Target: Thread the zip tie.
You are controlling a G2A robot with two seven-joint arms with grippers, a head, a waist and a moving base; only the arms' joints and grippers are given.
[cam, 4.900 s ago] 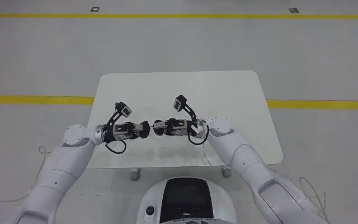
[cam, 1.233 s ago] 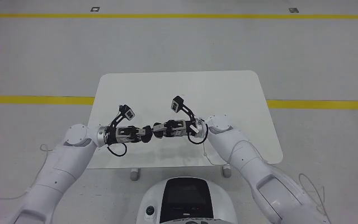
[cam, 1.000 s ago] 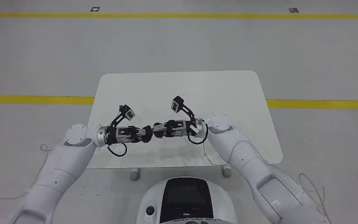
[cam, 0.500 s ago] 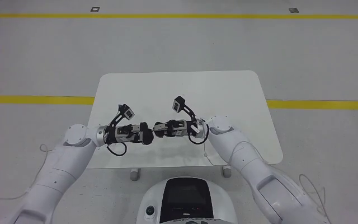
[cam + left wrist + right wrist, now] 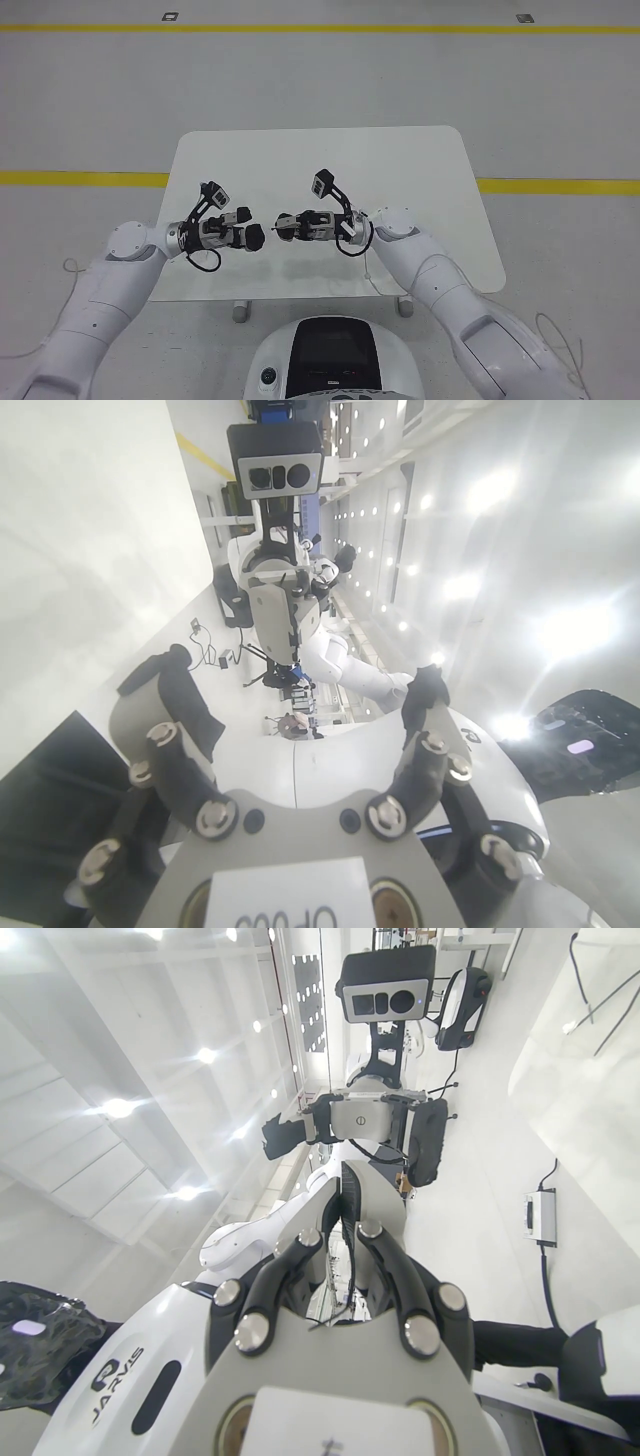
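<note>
While the right gripper [image 5: 342, 1188] has its two fingers pressed flat together, a thin black zip tie [image 5: 352, 1273] is pinched between them. The strand runs back from the closed tips along the gap between the finger links and ends in a loose tail just above the wrist plate. How much of the tie sticks out beyond the tips cannot be told.

In the top view, the right gripper [image 5: 281, 222] is held above the front half of the table [image 5: 330, 160] and points toward the other arm.

Facing it across a small gap, the left gripper [image 5: 248, 226] is spread wide and has hold of nothing. Its own wrist view shows the same state: the left gripper [image 5: 300, 670] has its black-padded fingers [image 5: 185, 705] splayed far apart with only open space between them. From the right wrist, the left gripper [image 5: 350, 1138] appears farther off, one dark pad out to each side of its grey body. The two grippers are near each other but not touching, and the tie does not reach the left one's pads.

Both arms are held clear of the tabletop. The table is white with rounded corners and stands on a pale floor. Two yellow lines [image 5: 320, 28] cross the floor — one beyond the table, the other passing behind it at about mid-height.
</note>
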